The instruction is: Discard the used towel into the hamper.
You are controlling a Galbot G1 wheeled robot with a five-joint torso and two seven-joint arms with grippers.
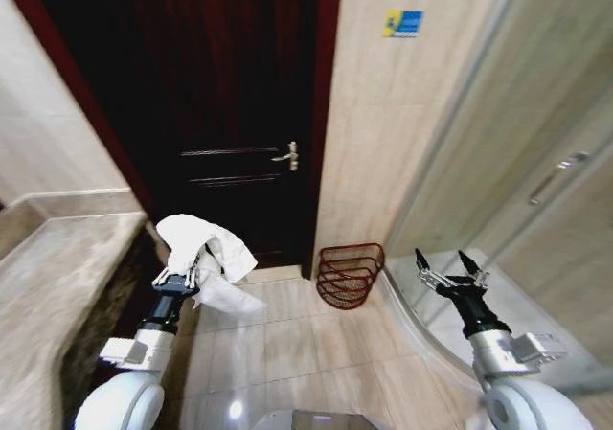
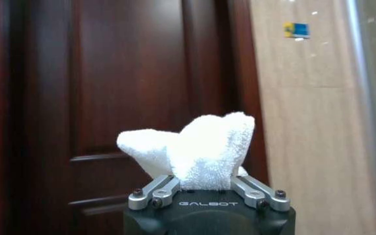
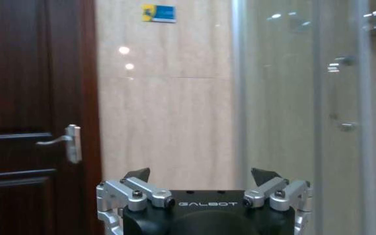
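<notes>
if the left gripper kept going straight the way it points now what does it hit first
Probably the dark wooden door. The left gripper, jaws shut on the white towel, faces the door panels head on in its wrist view, with nothing between. Depth is hard to judge. The hamper sits off to the right on the floor.

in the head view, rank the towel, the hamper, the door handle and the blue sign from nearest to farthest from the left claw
1. Towel: clamped in the left claw itself, draping beside it.
2. Hamper: on the floor to the claw's right, in the corner by the door.
3. Door handle: on the dark door, up and beyond.
4. Blue sign: high on the tiled wall, farthest.
</notes>
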